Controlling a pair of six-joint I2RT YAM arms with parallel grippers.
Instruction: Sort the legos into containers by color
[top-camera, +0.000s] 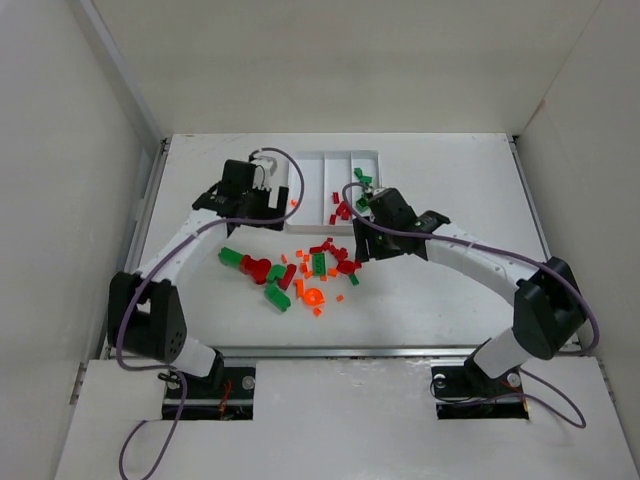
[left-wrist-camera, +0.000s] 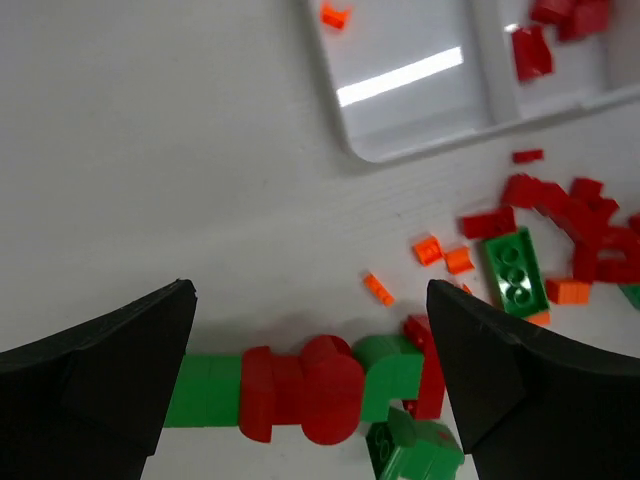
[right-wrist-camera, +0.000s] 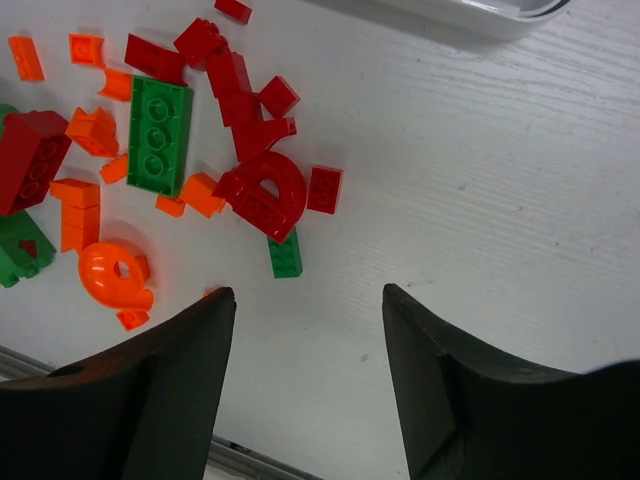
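Top external: right tool (top-camera: 368, 204) hides tray (top-camera: 312, 180) near-right corner (partly).

White table (top-camera: 455, 195), white walls (top-camera: 60, 150)

A white table (top-camera: 450, 180) sits enclosed by plain white walls (top-camera: 60, 150) under even, soft light.

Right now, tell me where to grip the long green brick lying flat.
Come straight down with the right gripper and close on the green brick across its narrow width, on the two long side walls. It lies flat, studs down; orange bits crowd one long side, so clearance looks tight.
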